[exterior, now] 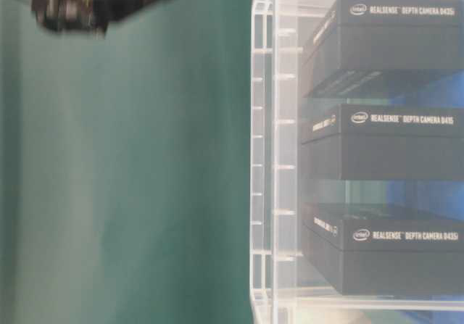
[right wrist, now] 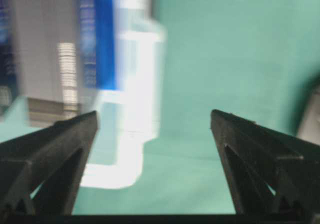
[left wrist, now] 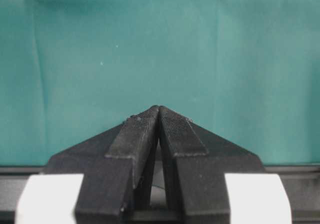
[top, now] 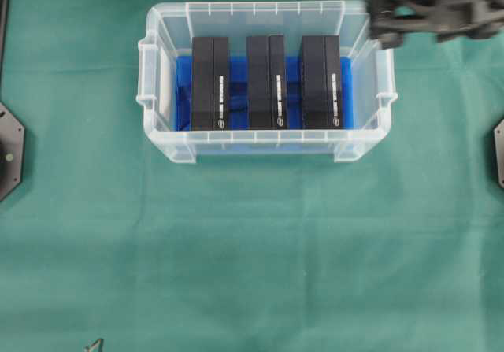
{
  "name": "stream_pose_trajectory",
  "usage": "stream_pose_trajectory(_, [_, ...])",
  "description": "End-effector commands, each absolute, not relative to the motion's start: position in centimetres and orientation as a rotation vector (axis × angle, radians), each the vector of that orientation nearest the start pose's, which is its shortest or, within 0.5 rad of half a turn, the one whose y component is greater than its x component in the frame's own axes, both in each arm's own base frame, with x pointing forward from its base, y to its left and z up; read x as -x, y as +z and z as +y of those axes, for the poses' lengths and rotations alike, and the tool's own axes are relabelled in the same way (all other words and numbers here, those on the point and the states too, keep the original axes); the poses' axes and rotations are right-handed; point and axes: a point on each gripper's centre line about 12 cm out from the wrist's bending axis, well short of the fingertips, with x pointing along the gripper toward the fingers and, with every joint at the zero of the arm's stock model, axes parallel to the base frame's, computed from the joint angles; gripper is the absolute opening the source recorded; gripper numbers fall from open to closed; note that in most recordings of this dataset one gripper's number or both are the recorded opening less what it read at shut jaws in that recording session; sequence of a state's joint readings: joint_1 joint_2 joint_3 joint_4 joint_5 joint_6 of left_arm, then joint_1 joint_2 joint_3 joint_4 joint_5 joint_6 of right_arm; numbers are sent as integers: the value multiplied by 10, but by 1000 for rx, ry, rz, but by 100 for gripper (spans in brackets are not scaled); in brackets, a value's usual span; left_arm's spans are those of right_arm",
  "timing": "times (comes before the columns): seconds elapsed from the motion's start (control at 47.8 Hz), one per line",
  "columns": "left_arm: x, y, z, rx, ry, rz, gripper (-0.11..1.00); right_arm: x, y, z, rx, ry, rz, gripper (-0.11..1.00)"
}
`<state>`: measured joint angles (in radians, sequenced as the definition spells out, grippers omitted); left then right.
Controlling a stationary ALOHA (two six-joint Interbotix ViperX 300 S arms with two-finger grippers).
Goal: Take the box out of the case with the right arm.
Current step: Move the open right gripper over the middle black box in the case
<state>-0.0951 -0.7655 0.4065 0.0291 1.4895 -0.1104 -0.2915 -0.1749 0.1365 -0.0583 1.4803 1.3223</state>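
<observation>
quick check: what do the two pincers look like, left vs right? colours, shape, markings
Left pincer: matte black, two wedge-shaped fingers with ridged printed surfaces narrowing to a point, and white bands low on each side of its body. Right pincer: all black, no white bands, with open-frame triangular fingers; from overhead its arm shows as a black truss-like lattice. No cables are clearly visible in these views.

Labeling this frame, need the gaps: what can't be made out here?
- Right claw: overhead view cuts the arm at the top edge and blurs it; its height over the case is unreadable.
- Right wrist view: motion blur smears the case and boxes.
- Left claw: absent from the overhead view.
- Box end labels: too small overhead.
</observation>
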Motion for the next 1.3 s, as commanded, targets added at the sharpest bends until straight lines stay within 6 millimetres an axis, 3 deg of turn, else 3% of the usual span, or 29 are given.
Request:
stream_pose_trajectory(0.0, [-168,391,-13,28,-1,1108,0,-329,339,-97,-1227,-1158,1001,94])
stream_pose_trajectory(0.293, [-171,390,-13,25,1,1117,0,-400,335,-96,-1220,-1115,988,94])
stream_pose_trajectory(0.545, [-172,391,-13,25,1,1116,0,-438,333,-99,-1222,-1087,965,94])
stream_pose_trajectory(0.733, [-172,392,-13,26,1,1116,0,-449,329,-98,-1224,-1077,966,94])
stream_pose_trajectory(1.277, [-172,392,-13,25,1,1117,0,-452,325,-95,-1225,-1076,978,94])
